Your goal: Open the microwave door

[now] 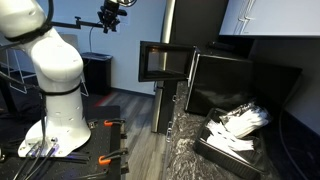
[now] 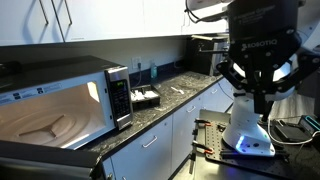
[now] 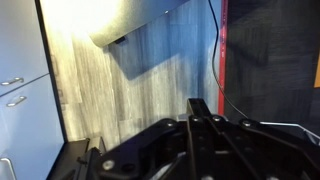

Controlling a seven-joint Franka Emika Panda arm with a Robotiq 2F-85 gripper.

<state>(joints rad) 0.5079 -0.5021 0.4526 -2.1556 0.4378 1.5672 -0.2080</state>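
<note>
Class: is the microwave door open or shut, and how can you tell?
Open. In an exterior view the door stands swung out sideways, away from the front of the microwave.

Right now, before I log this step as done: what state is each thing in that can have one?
microwave door: open, standing out from the appliance's front.
microwave: cavity exposed, interior light on.
gripper: shut, holding nothing, in the air away from the door.
lower cabinet doors: closed.
black tray: on the counter, holding white items.
</note>
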